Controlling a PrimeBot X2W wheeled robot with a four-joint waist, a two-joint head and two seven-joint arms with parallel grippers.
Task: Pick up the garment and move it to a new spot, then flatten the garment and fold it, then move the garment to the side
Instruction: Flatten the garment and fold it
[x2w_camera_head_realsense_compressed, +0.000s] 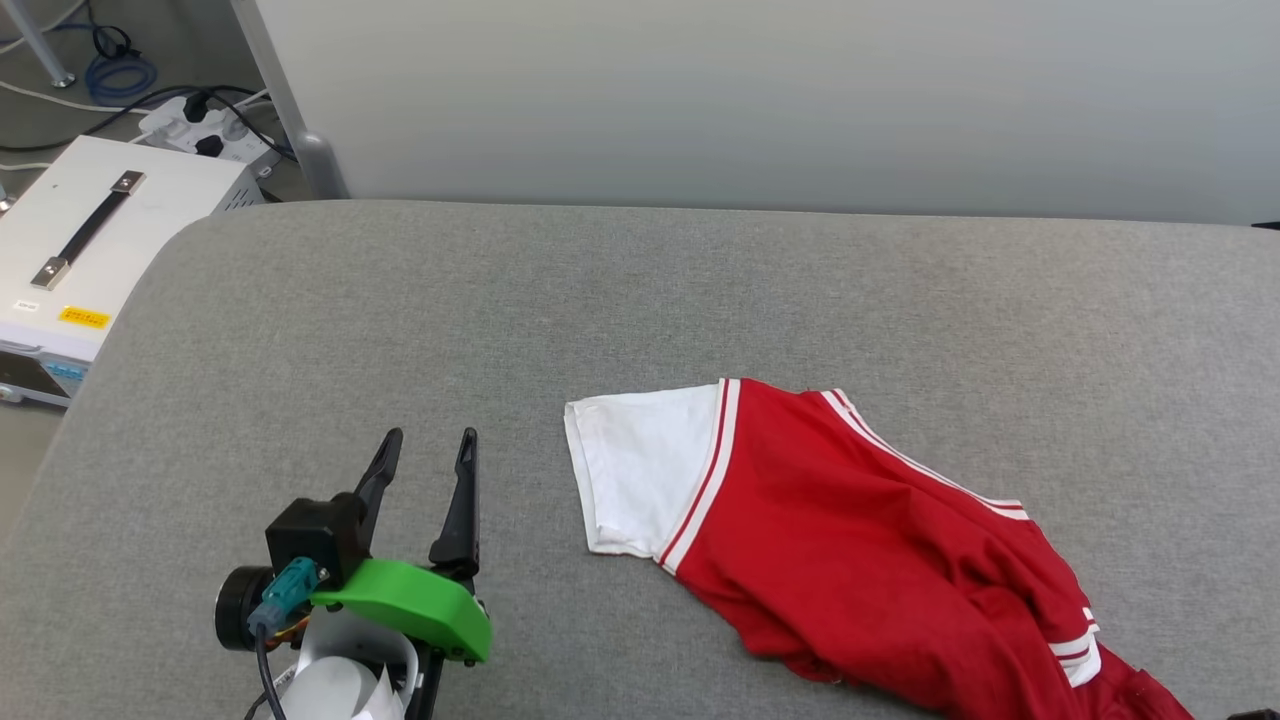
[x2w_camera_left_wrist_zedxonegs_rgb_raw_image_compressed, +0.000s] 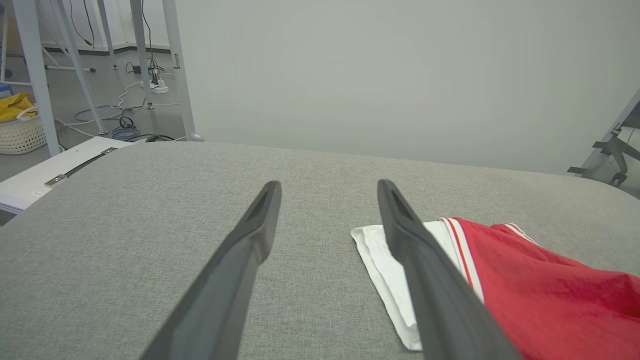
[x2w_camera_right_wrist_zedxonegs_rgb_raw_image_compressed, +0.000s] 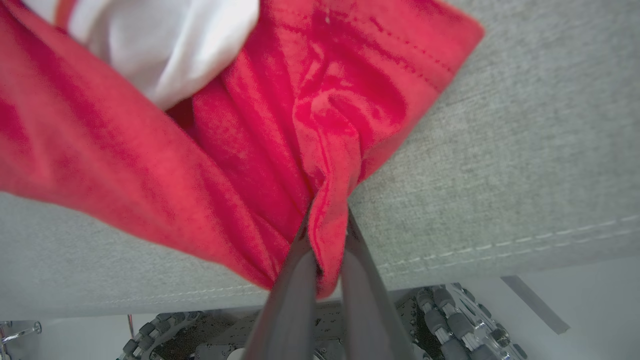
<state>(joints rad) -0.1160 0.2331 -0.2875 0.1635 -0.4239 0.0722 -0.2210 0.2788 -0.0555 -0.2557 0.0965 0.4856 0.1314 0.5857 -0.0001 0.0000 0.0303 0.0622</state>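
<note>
The red jersey T-shirt lies crumpled on the grey padded worktop, toward the robot's right, its white sleeve spread flat and pointing at the left pincer. That left pincer hovers well above bare worktop just beside the sleeve, fingers spread wide and touching nothing. The right pincer is pressed together on a bunched fold of the shirt's red cloth near the worktop's front edge, and a white box stands beyond the far left corner.
</note>
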